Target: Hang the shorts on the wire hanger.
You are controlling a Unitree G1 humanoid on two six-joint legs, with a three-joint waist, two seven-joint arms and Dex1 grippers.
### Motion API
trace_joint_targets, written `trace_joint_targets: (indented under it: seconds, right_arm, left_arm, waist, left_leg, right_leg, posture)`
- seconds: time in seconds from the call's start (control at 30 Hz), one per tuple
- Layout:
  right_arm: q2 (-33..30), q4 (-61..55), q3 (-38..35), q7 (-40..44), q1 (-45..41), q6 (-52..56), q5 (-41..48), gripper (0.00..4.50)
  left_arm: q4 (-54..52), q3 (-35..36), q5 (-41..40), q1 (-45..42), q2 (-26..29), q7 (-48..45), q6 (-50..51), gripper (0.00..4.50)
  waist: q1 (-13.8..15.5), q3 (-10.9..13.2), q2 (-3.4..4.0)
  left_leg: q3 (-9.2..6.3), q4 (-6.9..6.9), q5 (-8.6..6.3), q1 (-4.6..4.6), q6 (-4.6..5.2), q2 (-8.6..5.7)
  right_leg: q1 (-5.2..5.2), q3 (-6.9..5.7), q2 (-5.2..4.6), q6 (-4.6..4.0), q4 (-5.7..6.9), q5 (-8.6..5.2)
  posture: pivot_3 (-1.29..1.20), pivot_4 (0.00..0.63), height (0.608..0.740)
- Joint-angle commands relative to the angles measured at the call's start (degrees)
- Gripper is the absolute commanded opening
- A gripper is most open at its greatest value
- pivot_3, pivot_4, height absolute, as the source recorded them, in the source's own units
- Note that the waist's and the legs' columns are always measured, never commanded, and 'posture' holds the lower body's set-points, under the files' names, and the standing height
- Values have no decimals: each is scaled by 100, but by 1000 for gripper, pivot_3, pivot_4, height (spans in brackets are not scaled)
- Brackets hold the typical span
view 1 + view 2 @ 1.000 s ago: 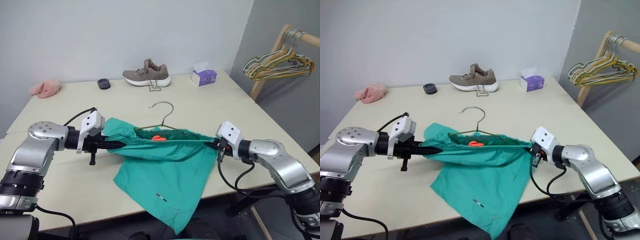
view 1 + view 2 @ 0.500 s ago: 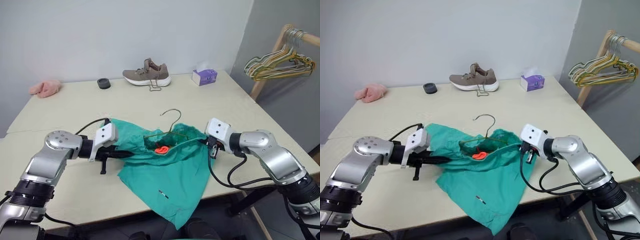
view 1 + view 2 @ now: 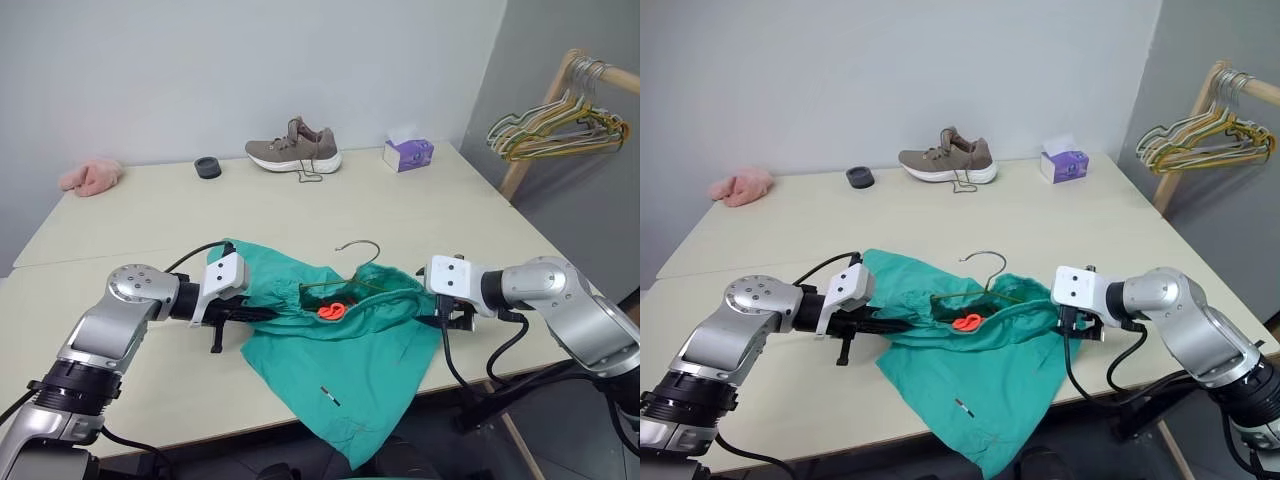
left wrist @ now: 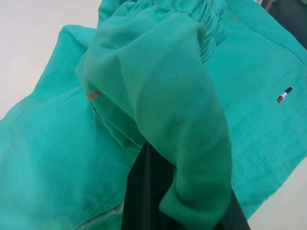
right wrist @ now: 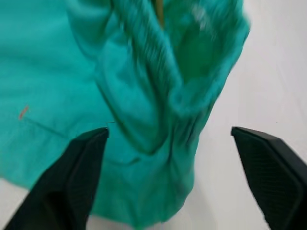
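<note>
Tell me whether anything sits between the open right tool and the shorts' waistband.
Nothing visible does. The right tool stands open with the gathered waistband end of the shorts bunched directly ahead between its fingers, over bare table. The left tool is shut on the other waistband end.

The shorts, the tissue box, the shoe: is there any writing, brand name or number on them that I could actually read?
None can be read.
shorts: a tiny striped label, red, white and dark, with no letters; the orange tag inside the waist is too small to read.
purple tissue box: pale markings on its side, too small to read.
shoe: no visible lettering.
</note>
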Motion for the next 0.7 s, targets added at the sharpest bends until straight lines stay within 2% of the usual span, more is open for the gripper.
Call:
trace_joint_targets:
  seconds: [0.03, 0.27, 0.33, 0.43, 0.7]
  right_arm:
    - [-34, 256, -104, -36, 100, -172, -168, 4263]
    - [643, 782, 349, 315, -406, -486, -277, 4263]
    - [780, 968, 520, 479, -592, -593, -361, 3896]
    - [887, 1362, 735, 716, -835, -828, -496, 3070]
    - [974, 1614, 703, 1149, -1065, -1061, -525, 193]
  left_arm:
    - [-112, 88, -35, -13, 27, -45, -75, 0]
    - [-64, 82, -72, -24, 11, -145, -70, 0]
    - [-87, 113, -154, -54, -26, -182, -1, 0]
    - [-146, 169, -308, -103, -59, -240, 139, 0]
    - [-189, 334, -499, -132, -167, -76, 473, 0]
  waist:
    - [2, 0, 0]
    - [-43, 1, 1]
    - [-40, 1, 1]
    - [-32, 0, 1]
    - [-2, 0, 1]
  left_leg:
    - [-1, -1, 0, 0, 0, 0]
    - [-1, -3, 0, 1, 0, 5]
    - [-1, -2, 0, 0, 0, 3]
    - [-1, 1, 0, -2, 0, -1]
    - [-7, 2, 0, 0, 0, 0]
  right_leg:
    - [0, -1, 0, 0, 0, 0]
    - [-3, 1, 3, 0, 2, 0]
    - [-2, -1, 7, 0, 2, 0]
    - [-1, -1, 5, 0, 1, 0]
    - [2, -6, 2, -1, 3, 0]
  posture:
    - [-209, 0, 740]
    - [-209, 0, 740]
    - [-209, 0, 740]
    - [-202, 0, 740]
    - [-193, 0, 740]
